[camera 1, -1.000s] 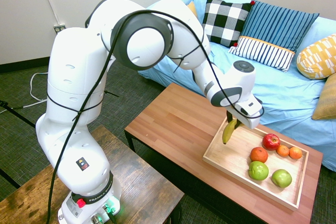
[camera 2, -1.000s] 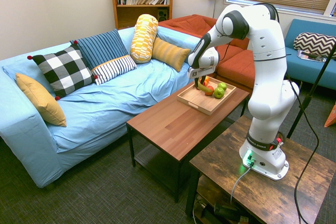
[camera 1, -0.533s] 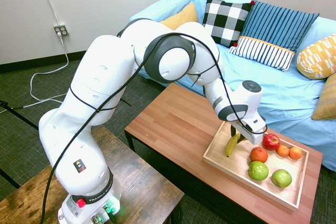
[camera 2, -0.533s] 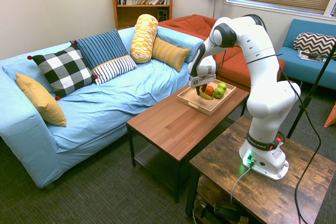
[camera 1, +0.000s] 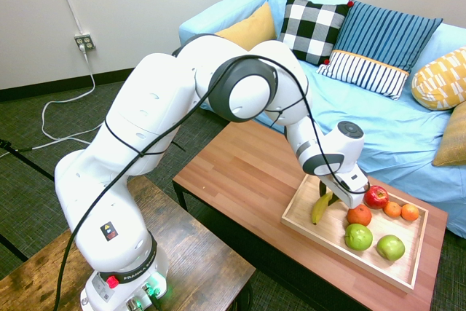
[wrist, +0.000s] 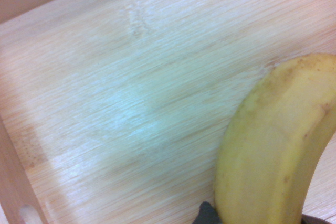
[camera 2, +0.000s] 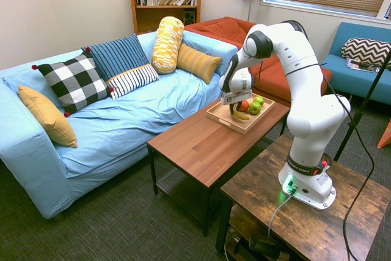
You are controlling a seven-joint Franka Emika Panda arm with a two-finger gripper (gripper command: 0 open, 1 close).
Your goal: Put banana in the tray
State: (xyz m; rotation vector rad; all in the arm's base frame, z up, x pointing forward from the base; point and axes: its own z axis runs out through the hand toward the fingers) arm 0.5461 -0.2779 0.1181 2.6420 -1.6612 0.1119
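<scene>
The yellow banana (camera 1: 320, 209) hangs tip-down inside the light wooden tray (camera 1: 306, 229), at its near-left end, its lower tip at or just above the tray floor. My gripper (camera 1: 330, 196) is shut on the banana's upper end. From the other side the banana (camera 2: 240, 114) lies low in the tray (camera 2: 221, 118) under the gripper (camera 2: 231, 107). The wrist view has the banana (wrist: 273, 150) on its right side, close over the tray's pale floor (wrist: 131, 103), with a rim corner showing.
A red apple (camera 1: 376, 196), three oranges (camera 1: 359, 214) and two green apples (camera 1: 358, 237) occupy the tray's far half. The tray sits at the end of a reddish-brown table (camera 1: 240, 172), beside a blue sofa (camera 1: 393, 121) with cushions.
The arm has lowered the banana from above the tray's near rim down into the tray, shifting slightly toward the fruit. The grip stayed shut throughout.
</scene>
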